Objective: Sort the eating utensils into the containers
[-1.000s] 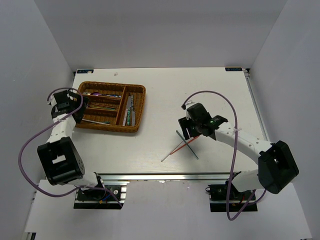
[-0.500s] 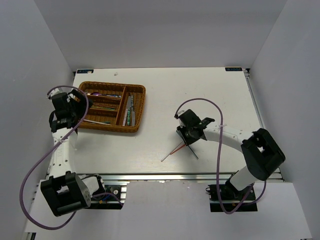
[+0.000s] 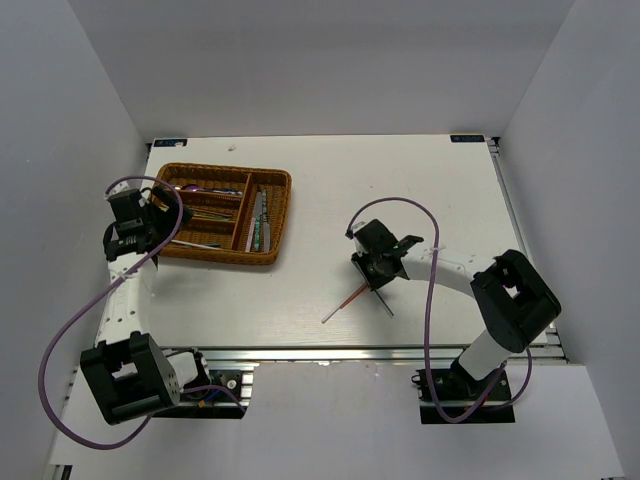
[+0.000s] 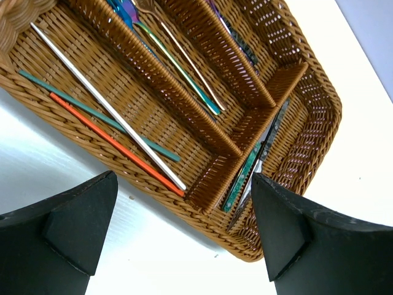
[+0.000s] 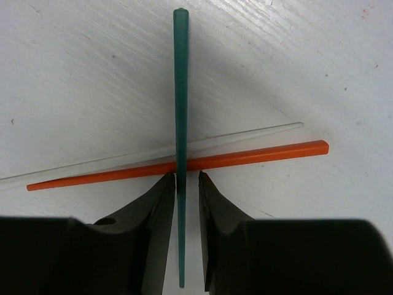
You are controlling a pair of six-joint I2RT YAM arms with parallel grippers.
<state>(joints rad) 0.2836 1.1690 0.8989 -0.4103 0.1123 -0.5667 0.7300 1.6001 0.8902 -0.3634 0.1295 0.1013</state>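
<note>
Right tool (image 5: 187,184): dark fingers drawn close on either side of a slim teal chopstick (image 5: 180,92); whether they already pinch it cannot be told. This stick was likely chosen because it lies on top, crossing a tapered orange chopstick (image 5: 245,155) and a pale grey chopstick (image 5: 245,132). All three lie on the smooth white surface (image 5: 92,61), well right of the woven wicker tray (image 4: 319,123). Left tool (image 4: 184,206) hangs wide apart over the tray's near rim.

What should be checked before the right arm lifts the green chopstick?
1. The green chopstick sits inside the right gripper: ok.
2. Grip closed firmly: cannot tell, a sliver of gap shows.
3. It lies over the orange chopstick and grey chopstick: ok.
4. The left gripper is open, far from it: ok.
5. The tray has room in its chopstick section: ok.
</note>
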